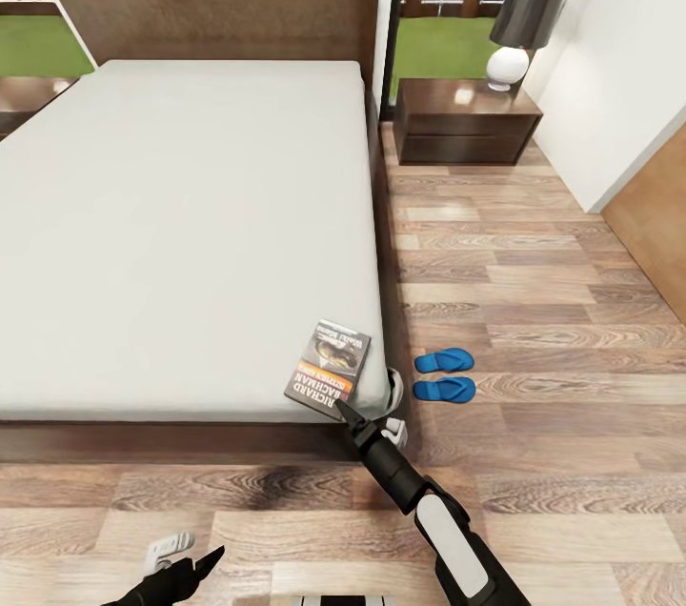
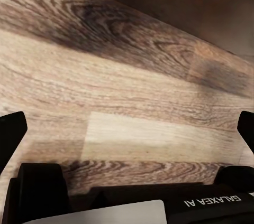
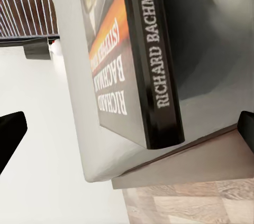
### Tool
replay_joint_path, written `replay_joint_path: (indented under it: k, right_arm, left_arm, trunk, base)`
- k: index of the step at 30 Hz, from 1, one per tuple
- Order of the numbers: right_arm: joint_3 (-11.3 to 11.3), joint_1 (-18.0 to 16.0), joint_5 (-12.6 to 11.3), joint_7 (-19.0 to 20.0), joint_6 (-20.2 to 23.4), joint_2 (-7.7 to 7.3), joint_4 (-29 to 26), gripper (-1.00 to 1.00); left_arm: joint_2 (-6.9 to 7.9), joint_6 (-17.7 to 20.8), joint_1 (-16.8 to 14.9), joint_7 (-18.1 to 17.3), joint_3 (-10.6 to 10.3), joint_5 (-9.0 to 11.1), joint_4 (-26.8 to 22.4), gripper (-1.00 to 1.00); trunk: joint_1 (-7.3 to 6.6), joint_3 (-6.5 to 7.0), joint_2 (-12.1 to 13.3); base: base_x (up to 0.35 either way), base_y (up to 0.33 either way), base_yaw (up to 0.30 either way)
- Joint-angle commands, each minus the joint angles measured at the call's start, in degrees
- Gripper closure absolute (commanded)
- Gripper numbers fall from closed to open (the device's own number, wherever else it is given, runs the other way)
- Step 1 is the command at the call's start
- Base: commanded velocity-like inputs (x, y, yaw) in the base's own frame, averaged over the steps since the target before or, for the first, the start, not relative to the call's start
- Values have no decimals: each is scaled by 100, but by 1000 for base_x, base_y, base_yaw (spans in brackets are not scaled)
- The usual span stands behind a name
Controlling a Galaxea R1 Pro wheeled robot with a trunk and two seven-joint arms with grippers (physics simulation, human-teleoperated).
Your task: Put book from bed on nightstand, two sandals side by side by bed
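The book (image 1: 330, 361) lies flat on the pale mattress of the bed (image 1: 181, 225), close to its front right corner. Its dark spine with white "Richard Bachman" lettering (image 3: 159, 60) faces my right gripper (image 1: 344, 411). That gripper is open, its fingertips (image 3: 11, 135) spread wide just short of the book's near edge. The two blue sandals (image 1: 444, 374) lie side by side on the floor next to the bed's right side. A nightstand (image 1: 465, 120) stands at the far right of the headboard. My left gripper (image 1: 203, 562) hangs open over bare floor (image 2: 127, 86).
A lamp (image 1: 526, 15) with a dark shade and white base stands on the nightstand. Another dark glossy surface (image 1: 24, 96) shows at the bed's far left. A white wall (image 1: 619, 63) and wooden panel (image 1: 657, 215) bound the right side. Wood plank floor lies between the bed and that wall.
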Motion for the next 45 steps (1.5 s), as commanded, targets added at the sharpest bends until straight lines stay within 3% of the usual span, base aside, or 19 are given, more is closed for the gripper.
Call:
replay_joint_path:
  k: [1,45]
  right_arm:
    - [-3,-1,-60,7,41,1,0,-100]
    - [-3,-1,-66,7,41,1,0,-100]
  left_arm:
    - [-1,-19,-4,-27,46,-39,8,-100]
    - [-54,-19,-4,-20,46,-42,8,-100]
  trunk:
    - [-1,-3,-1]
    - [-1,-3,-1]
  base:
    - [4,0,0]
    - [15,12,0]
